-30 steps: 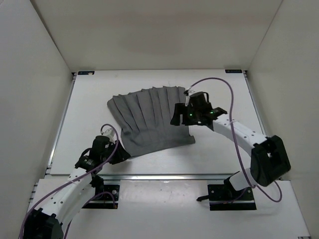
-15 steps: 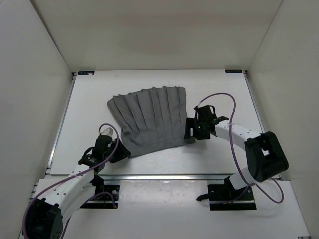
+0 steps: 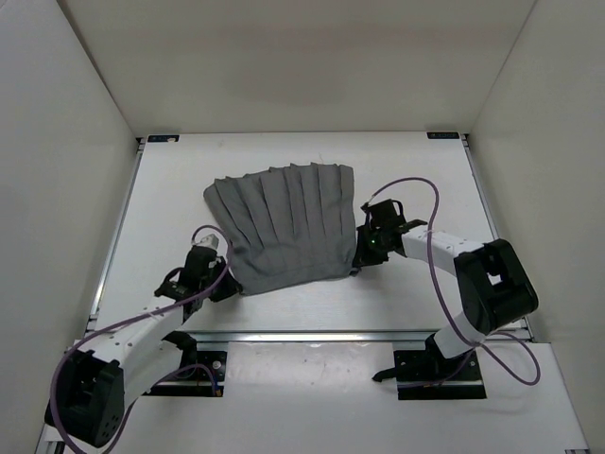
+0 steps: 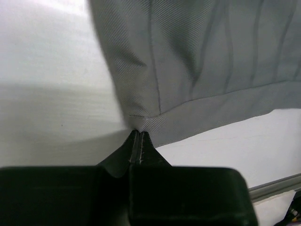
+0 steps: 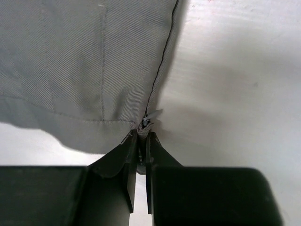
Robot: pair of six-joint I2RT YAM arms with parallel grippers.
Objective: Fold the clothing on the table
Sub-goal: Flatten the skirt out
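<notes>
The clothing (image 3: 284,222), a dark grey pleated skirt, lies spread flat on the white table (image 3: 421,165), its waistband toward the arms. My left gripper (image 3: 225,276) sits at the near left waistband corner. In the left wrist view its jaws (image 4: 139,134) are pressed together on the corner tip of the clothing (image 4: 202,61). My right gripper (image 3: 357,253) is at the near right waistband corner. Seen from the right wrist, that gripper (image 5: 142,134) pinches the bunched edge of the clothing (image 5: 70,61) by a small zipper pull (image 5: 151,115).
White walls enclose the table on the left, back and right. A metal rail (image 3: 312,334) runs along the near edge, also visible as a rail (image 4: 275,187) in the left wrist view. Purple cables (image 3: 425,189) loop over both arms.
The right gripper came down from over the skirt's right side to its near right corner and closed on it. The left gripper closed on the near left corner. The near right corner has bunched slightly.
</notes>
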